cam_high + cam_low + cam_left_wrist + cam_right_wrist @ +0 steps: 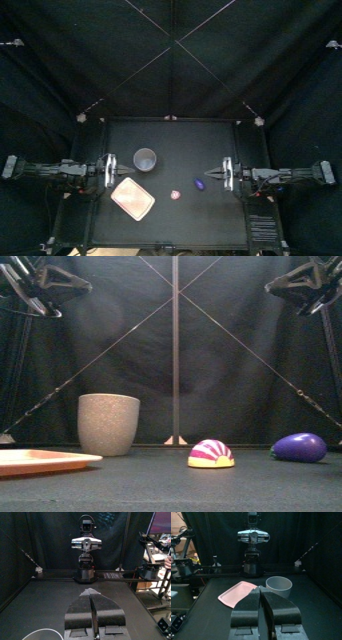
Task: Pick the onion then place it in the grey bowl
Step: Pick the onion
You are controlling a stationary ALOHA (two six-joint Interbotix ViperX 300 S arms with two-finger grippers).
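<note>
The onion (210,454) is a small pink-and-yellow striped dome lying on the table near the middle (175,193). The tall grey speckled cup (108,423) stands upright behind and to its left (144,157), and also shows in the right wrist view (279,585). My left gripper (107,172) hangs shut at the left side of the table, high above it, its jaws pressed together (93,611). My right gripper (225,176) hangs shut at the right side, likewise raised (261,606). Neither holds or touches anything.
A flat pink tray (132,197) lies at front left, beside the cup (238,593). A purple eggplant-like toy (298,446) rests right of the onion (199,184), close under the right gripper.
</note>
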